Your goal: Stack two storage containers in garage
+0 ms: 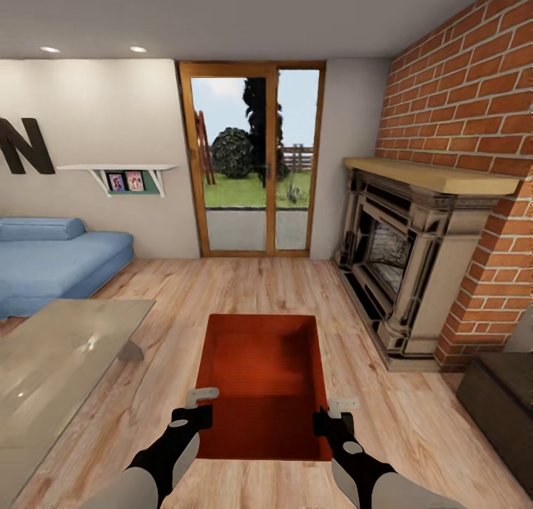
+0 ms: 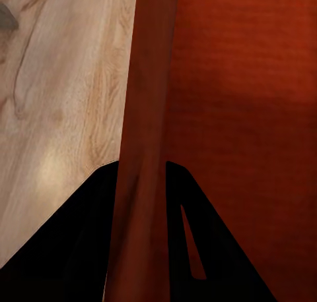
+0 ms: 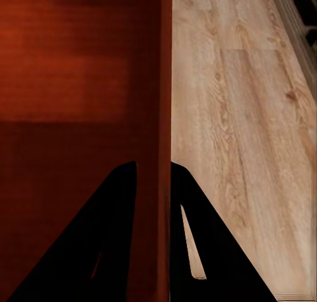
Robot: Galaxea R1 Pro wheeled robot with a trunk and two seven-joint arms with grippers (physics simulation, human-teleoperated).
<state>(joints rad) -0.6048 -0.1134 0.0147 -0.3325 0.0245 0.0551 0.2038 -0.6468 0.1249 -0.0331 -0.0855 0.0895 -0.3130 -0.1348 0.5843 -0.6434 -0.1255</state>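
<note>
Blue sofa (image 1: 52, 264), glass coffee table (image 1: 52, 368), brick fireplace (image 1: 400, 264), glazed doors (image 1: 252, 161).

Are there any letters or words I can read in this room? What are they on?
"N": one big dark letter on the white wall above the blue sofa; anything before it is cut off by the picture's edge.
The two framed pictures on the wall shelf are too small to read.
The storage container has no writing.

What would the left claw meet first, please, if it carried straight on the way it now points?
The left claw already straddles the storage container's side wall, so it would run along that wall; past it, probably the wood floor, though depth is unclear.
</note>
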